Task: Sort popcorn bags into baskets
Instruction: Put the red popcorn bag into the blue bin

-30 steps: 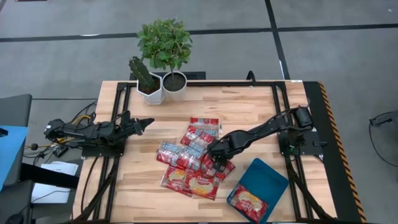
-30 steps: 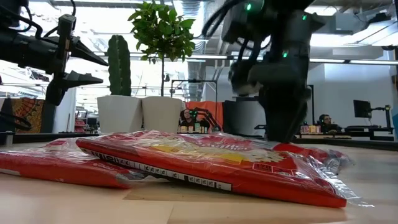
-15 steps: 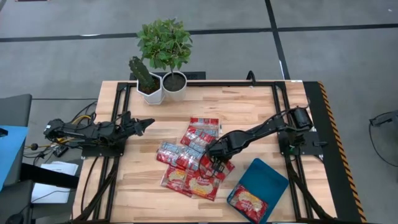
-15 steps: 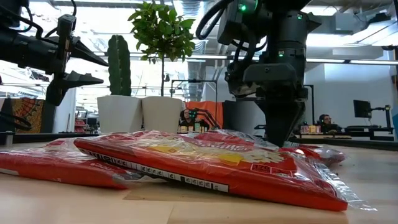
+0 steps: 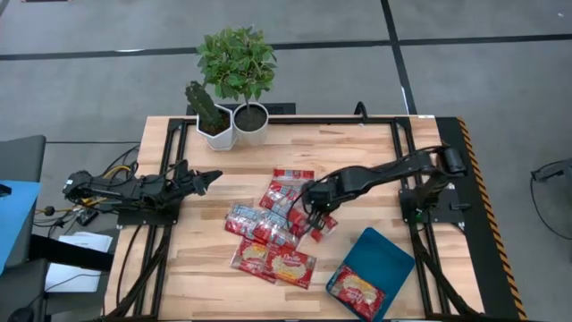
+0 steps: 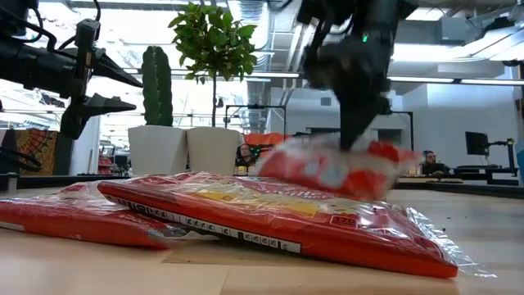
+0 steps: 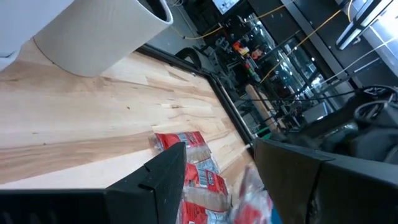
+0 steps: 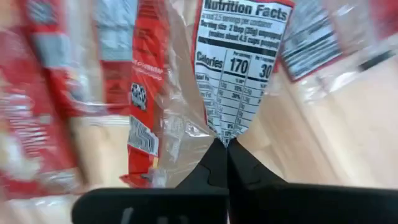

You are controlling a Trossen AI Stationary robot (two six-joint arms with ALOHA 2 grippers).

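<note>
Several red popcorn bags [image 5: 268, 241] lie in a loose pile on the middle of the wooden table; in the low view the nearest one [image 6: 270, 213] lies flat. My right gripper [image 5: 308, 207] is shut on one bag [image 6: 332, 168] above the pile's right side. The teal basket [image 5: 386, 255] sits at the near right with one bag [image 5: 356, 291] lying flat in it. My left gripper [image 5: 211, 179] is open and empty, in the air over the table's left side. My right gripper pinches the bag's back panel at a crease in the nutrition label [image 8: 225, 127] between its two shut fingers. The fingers come from above, pointing down. The bag hangs tilted below them [image 6: 332, 168], lifted clear of the pile.
Two white pots, one with a cactus [image 5: 214, 132] and one with a leafy plant [image 5: 251, 118], stand at the far left. Black frame rails [image 5: 398, 143] run along the table's sides. Bare wood lies at the near left [image 5: 192, 268]. People sit in the room beyond [image 6: 426, 160].
My right gripper, shut on a bag at the pile's right side, has risen and gone a little toward the far edge. The bag has come off the pile and now hangs clear below the fingers. The other bags have stayed in place.
</note>
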